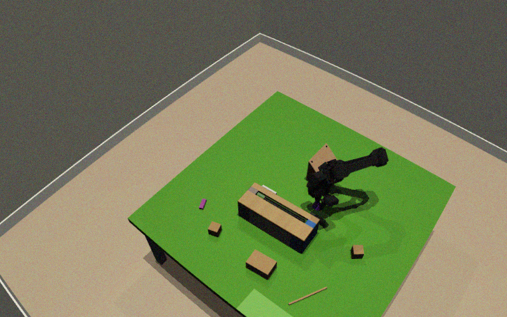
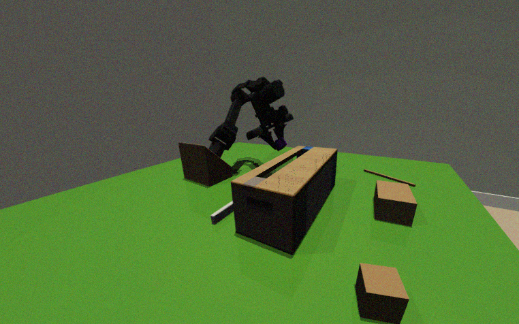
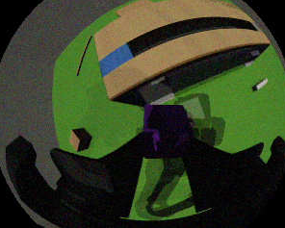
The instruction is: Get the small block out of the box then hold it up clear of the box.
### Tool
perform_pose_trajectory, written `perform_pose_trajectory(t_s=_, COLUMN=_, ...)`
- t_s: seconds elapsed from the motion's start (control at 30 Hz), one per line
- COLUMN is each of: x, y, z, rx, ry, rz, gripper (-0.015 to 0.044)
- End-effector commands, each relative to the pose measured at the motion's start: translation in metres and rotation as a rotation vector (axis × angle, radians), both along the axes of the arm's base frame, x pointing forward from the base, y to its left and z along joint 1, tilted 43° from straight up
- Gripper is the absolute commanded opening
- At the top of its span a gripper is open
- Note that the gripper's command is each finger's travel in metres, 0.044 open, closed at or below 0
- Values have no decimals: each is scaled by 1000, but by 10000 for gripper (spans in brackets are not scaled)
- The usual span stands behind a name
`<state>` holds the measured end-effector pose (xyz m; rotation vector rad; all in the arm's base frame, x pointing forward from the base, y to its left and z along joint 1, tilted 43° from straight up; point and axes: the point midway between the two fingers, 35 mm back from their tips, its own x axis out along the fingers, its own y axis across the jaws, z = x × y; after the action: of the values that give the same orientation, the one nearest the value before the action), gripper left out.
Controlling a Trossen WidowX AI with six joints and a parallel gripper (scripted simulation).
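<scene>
Holding the purple block [image 1: 317, 206] [image 2: 280, 143] [image 3: 167, 131] clamped between its fingers, the end effector [image 1: 318, 204] [image 2: 280, 143] [image 3: 162, 137] hangs above the green bench [image 1: 215, 165] [image 2: 132, 241] [image 3: 77, 105], near the blue-marked end of the slotted box [image 1: 275, 214] [image 2: 285, 193] [image 3: 183, 44].

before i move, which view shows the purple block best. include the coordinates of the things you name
The wrist view: the purple block [image 1: 317, 206] [image 2: 280, 143] [image 3: 166, 129] looks largest there, between the gripper's [image 1: 318, 208] [image 2: 280, 146] [image 3: 167, 136] fingers. Top shows a tiny purple patch; exterior, a small dark one above the table.
</scene>
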<state>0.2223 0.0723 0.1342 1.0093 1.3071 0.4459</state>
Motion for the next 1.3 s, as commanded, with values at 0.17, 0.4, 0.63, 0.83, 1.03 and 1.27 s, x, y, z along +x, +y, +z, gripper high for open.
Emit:
perform_pose_trajectory(t_s=0.17, x=0, y=-4, z=8, rx=125, ry=296, rz=-225, gripper=0)
perform_pose_trajectory(t_s=0.4, x=-2, y=-7, z=13, rx=212, ry=513, rz=-382, gripper=0)
perform_pose_trajectory(t_s=0.63, x=-3, y=-9, z=18, rx=299, ry=732, rz=-536, gripper=0)
perform_pose_trajectory(t_s=0.83, x=-4, y=-12, z=22, rx=375, ry=921, rz=-666, gripper=0)
perform_pose_trajectory(t_s=1.03, x=-5, y=-14, z=26, rx=450, ry=1112, rz=-793, gripper=0)
perform_pose_trajectory(t_s=1.27, x=-6, y=-17, z=32, rx=537, ry=1338, rz=-937, gripper=0)
